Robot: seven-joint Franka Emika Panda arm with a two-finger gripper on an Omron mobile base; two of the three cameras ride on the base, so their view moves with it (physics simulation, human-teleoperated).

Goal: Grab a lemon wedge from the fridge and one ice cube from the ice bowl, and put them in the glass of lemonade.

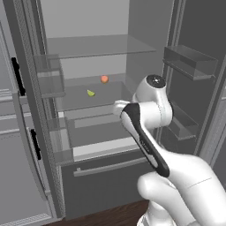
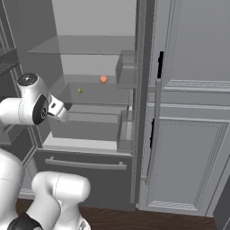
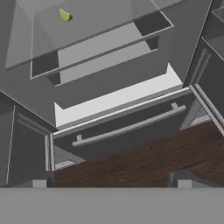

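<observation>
**Fridge open, wedge on the glass shelf, gripper empty**

Left base view: the fridge [image 1: 110,176] stands with both doors swung wide. A small yellow-green lemon wedge [image 1: 90,93] lies on a glass shelf [image 1: 84,103] about halfway up, and an orange ball [image 1: 104,79] sits behind it and to its right, near the back wall. The two are apart. The arm [image 1: 150,132] rises from the lower right and bends in front of the lower shelves, its wrist pointing into the fridge. Below the shelves runs the drawer [image 1: 106,181] with its long bar handle.

Right base view: the wedge [image 2: 79,90] and the ball [image 2: 103,79] sit on the same shelf, the ball to the right and further back. The arm's wrist is at the left, above the shelf's level.

Hand view: the camera looks down and in. The wedge [image 3: 65,15] shows near the top on the glass shelf. The drawer's handle [image 3: 129,127] crosses the middle, above dark wood floor [image 3: 144,164]. The finger tips [image 3: 39,183] stand spread wide at the bottom corners, nothing between them: the gripper [image 3: 111,183] is released.
</observation>
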